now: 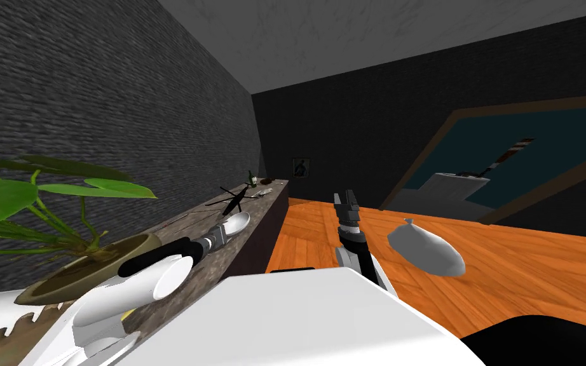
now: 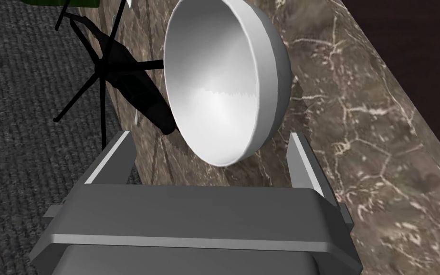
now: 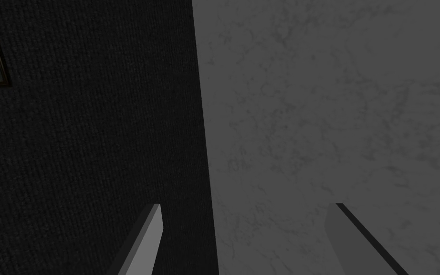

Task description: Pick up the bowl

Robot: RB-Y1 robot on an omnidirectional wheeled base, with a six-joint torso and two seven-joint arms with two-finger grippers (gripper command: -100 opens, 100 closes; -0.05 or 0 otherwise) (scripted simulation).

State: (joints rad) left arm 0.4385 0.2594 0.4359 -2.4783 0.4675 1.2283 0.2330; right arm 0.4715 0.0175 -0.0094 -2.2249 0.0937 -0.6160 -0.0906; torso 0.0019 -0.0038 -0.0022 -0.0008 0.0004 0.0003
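1. Status: the reach is looking complete and the grasp is not yet made. The left claw [image 2: 209, 136] is standing released, its 2 fingers [image 2: 114, 155] spread wide. The near part of the bowl [image 2: 224, 81] is lying in the gap between them, with space showing on both sides and nothing touching.
2. Location: the bowl is resting on the worktop [image 2: 381, 157], which is running along the dark textured wall [image 1: 95, 95]. A black toy helicopter [image 2: 128, 90] is sitting just beside the bowl.
3. Remaining, by my reading: closing the fingers on the bowl, then lifting it clear of the worktop. 0 of these 2 steps is showing as done.
4. Bowl: plain white-grey, smooth and close to a hemisphere, with a thin rim and an empty inside that is catching a soft sheen. Judgement: the rounded, slick-looking outer wall is likely offering the thin blades little purchase, so an off-centre squeeze is risking a slip.
5. Worktop: flat, with a brown marble pattern and pale branching veins. The helicopter is matte black, with thin spidery rotor blades reaching out towards the wall.
6. Right claw [image 1: 346, 197]: it is pointing upward over the orange plank floor [image 1: 527, 267], fingers apart and gripping nothing.
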